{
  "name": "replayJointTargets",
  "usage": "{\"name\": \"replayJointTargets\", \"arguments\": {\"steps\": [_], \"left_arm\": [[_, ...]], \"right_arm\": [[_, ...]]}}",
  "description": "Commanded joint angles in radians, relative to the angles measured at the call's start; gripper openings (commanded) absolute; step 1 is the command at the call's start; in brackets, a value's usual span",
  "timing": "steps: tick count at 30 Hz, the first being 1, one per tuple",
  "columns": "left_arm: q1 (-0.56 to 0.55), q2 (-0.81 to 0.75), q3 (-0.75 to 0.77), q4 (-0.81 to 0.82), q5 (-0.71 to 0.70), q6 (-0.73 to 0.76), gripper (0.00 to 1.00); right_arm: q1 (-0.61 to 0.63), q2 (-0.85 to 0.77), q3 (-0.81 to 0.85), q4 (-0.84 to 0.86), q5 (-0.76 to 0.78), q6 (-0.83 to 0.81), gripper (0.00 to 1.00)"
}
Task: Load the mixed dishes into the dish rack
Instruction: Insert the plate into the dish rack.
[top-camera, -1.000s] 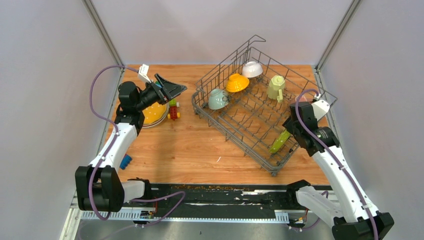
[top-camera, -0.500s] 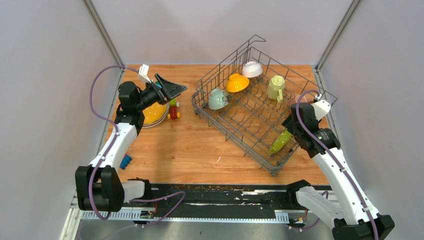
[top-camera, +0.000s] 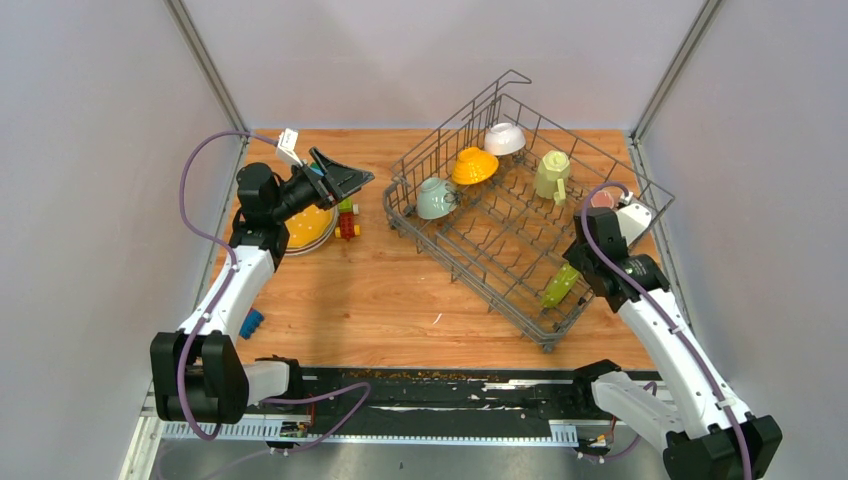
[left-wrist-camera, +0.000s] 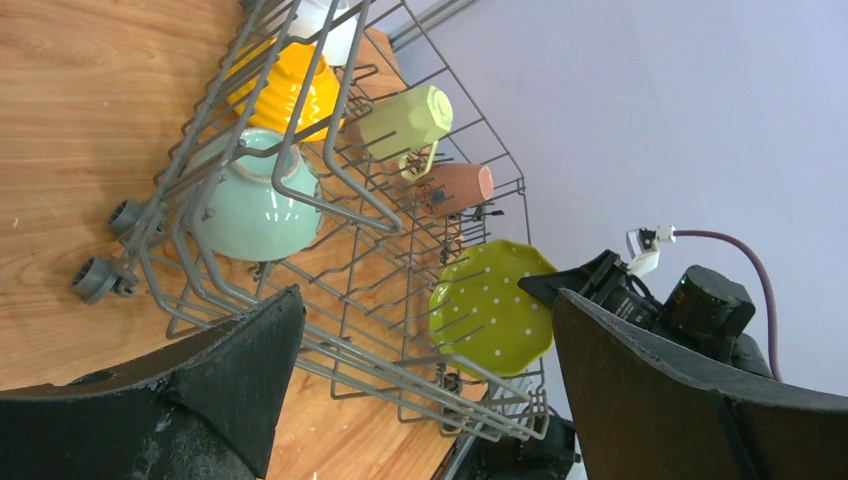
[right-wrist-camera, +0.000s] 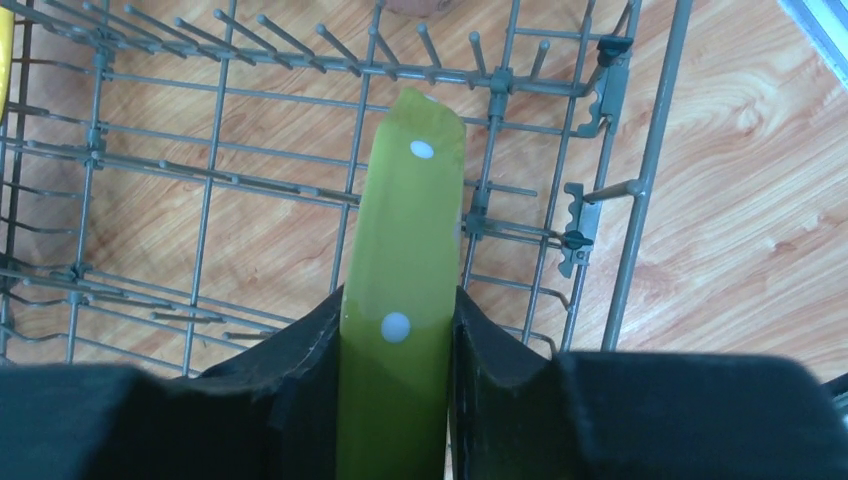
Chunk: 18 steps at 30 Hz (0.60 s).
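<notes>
**Dotted plate going into the near end of the rack**

Nearest the bases, the right gripper (right-wrist-camera: 398, 302) has its jaws drawn narrow on the rim of the lime-green white-dotted plate (right-wrist-camera: 408, 215), one pad against each face. The plate stands on edge inside the near right corner of the dish rack (right-wrist-camera: 647, 172), its edge running across the rows of upright tines. From the left wrist view it reads as upright, with its lower part down among the wires. Whether the bottom edge already rests on the rack floor, I cannot tell.

The step in hand looks like seating this plate. The next move likely calls for a short, straight descent until the edge settles between two tines, then a release and a lift straight up, so the fingers do not drag the plate over or catch the side wires close by.

Further out on the left, the left gripper (top-camera: 345, 180) hangs above the table with its jaws spread wide and nothing between them. Below it lies a yellow plate (top-camera: 310, 225) on top of what seems to be another plate — work not yet loaded — with small toy blocks (top-camera: 347, 218) just beside it.

At the far end of the rack sit the teal mug (top-camera: 435, 198), yellow bowl (top-camera: 474, 165), white bowl (top-camera: 505, 138), pale-green mug (top-camera: 552, 175) and pink mug (left-wrist-camera: 455, 187).
</notes>
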Motion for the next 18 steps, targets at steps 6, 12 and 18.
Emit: {"name": "replayJointTargets", "arguments": {"steps": [6,12,18], "left_arm": [[-0.004,-0.01,0.024,0.009,0.008,0.026,1.0],[-0.003,-0.005,0.024,0.008,0.009,0.025,1.0],[-0.003,-0.002,0.024,0.01,0.009,0.024,1.0]], "right_arm": [[0.005,-0.021,0.094,0.029,-0.021,-0.041,0.0],[0.005,-0.026,0.218,-0.031,-0.021,-0.042,0.0],[0.006,-0.013,0.382,-0.111,-0.007,-0.038,0.0]]}}
